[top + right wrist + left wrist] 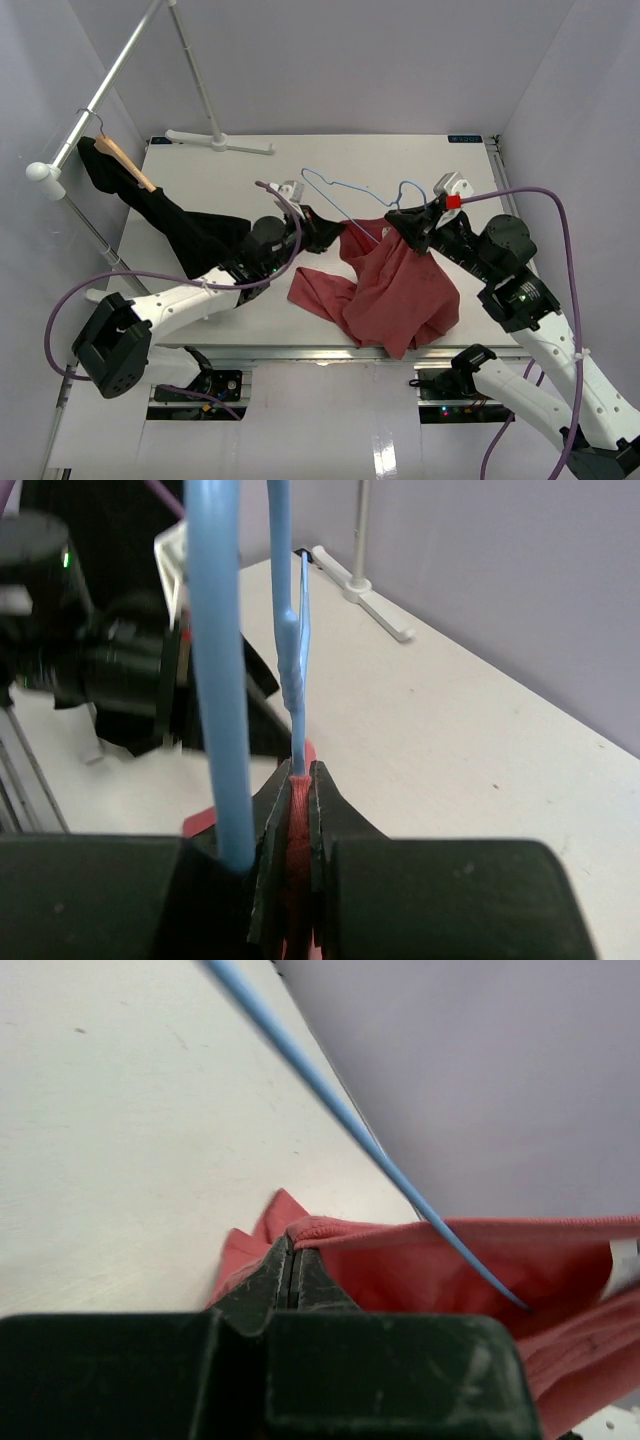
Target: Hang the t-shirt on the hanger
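- At the upper left of the top view, a white clothes rack [110, 75] is seen. A tan wooden hanger [125, 160] is hung on its rail, and a black garment [180, 225] is draped from it down onto the white table [430, 160].
- Left of centre, the left gripper [320, 232] is extended toward the middle of the table. In its wrist view the jaws are seen pressed together on a ribbed edge of the t-shirt [450, 1260], so the cloth is pinched there.
- At the centre of the top view, the hanger [215, 630] is seen above the table between the two grippers, with its neck toward the right gripper. In the left wrist view its blue wire is seen running diagonally from the top edge down into the shirt's opening.
- From the centre toward the lower right, the t-shirt is held up by both grippers, and its lower part is bunched on the table by the near edge.
- Right of centre, the right gripper [412, 225] is clenched. In its wrist view red cloth is nipped between the fingers, and the hanger's thin twisted neck is led into the same gap. Whether the wire itself is gripped cannot be told.
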Action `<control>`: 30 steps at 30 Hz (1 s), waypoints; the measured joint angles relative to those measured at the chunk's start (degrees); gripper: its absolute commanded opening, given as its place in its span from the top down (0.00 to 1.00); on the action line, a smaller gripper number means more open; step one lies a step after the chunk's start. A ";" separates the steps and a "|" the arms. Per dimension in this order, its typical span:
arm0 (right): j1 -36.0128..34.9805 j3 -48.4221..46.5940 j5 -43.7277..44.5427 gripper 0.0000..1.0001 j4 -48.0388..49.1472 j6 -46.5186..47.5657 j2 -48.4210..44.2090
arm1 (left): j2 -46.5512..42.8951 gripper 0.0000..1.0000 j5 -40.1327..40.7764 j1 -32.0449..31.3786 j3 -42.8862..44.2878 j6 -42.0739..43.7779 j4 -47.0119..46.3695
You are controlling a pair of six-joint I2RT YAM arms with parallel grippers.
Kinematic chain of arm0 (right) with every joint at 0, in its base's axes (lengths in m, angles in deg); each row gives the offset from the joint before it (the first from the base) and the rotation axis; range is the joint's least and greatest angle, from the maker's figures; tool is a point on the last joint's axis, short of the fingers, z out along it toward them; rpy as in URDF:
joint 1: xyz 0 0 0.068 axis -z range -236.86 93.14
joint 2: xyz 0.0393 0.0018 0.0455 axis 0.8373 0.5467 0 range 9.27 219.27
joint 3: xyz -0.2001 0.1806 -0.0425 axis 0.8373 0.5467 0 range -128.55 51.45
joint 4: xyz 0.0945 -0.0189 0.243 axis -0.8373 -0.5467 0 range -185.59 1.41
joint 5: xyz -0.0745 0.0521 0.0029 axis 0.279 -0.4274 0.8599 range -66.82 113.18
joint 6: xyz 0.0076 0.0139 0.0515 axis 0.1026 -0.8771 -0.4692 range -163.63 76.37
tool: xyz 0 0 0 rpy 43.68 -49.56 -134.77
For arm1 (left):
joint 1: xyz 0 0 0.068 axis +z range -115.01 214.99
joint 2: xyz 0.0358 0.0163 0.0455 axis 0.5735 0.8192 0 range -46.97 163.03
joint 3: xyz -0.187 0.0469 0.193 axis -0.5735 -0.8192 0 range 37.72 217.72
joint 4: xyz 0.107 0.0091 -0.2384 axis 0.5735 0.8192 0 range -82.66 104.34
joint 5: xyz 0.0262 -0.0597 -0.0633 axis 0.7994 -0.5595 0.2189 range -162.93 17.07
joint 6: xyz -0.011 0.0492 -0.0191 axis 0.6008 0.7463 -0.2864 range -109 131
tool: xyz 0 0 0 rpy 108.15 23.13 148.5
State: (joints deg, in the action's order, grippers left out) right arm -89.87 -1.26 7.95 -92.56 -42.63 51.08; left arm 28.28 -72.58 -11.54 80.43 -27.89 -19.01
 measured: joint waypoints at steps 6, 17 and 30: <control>-0.11 -0.13 2.33 0.92 -7.49 5.30 -4.25 | -2.81 1.00 -9.04 13.26 8.08 -2.68 10.51; -0.26 0.07 1.51 0.92 -12.11 8.12 -7.07 | -1.12 1.00 -29.52 23.76 22.67 -2.99 27.03; -0.39 -0.02 0.11 0.92 -15.68 10.73 -7.31 | -0.50 1.00 -30.80 24.38 28.91 0.17 38.91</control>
State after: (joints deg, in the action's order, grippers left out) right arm -90.27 -1.28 8.06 -108.23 -31.90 43.77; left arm 27.78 -103.39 12.84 109.34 -27.72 19.90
